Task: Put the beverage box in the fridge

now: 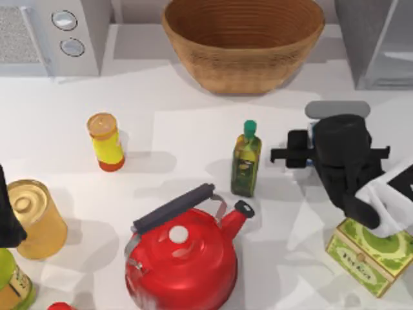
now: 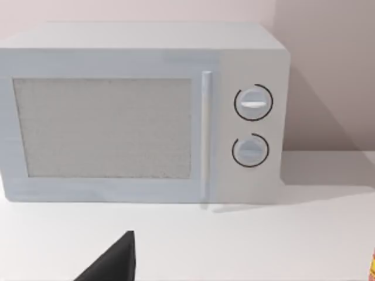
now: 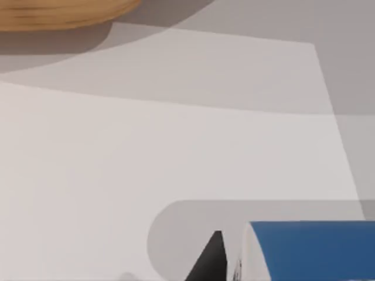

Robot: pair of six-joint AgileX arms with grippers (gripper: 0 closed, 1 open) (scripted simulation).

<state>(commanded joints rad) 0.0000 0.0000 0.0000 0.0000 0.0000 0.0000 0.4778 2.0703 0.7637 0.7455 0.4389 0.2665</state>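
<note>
— Spotting the milk carton (image 3: 304, 249) where?

— Showing its blue top at the lower right of the right wrist view, tucked close under the right gripper (image 1: 337, 139), hanging over the table (image 1: 193, 110) at the right of the top view. Not managing to tell whether that pincer is clamping the carton or merely flanking it. Same doubt for the left gripper (image 2: 111, 263), parked at the left edge, facing the microwave (image 2: 140, 117).

— Fearing what?

— Slipping out on the way up, given a loose hold. Also clipping the grey fridge (image 1: 361, 39) wall at the upper right, or brushing the basket (image 1: 242, 39), the oil bottle (image 1: 246, 161) or the green box (image 1: 368, 255) just beneath the arm.

— Reading any labels?

— Failing to: making out only a speck of print on the carton's white side, and unreadable patterns on the green box and bottle.
</note>
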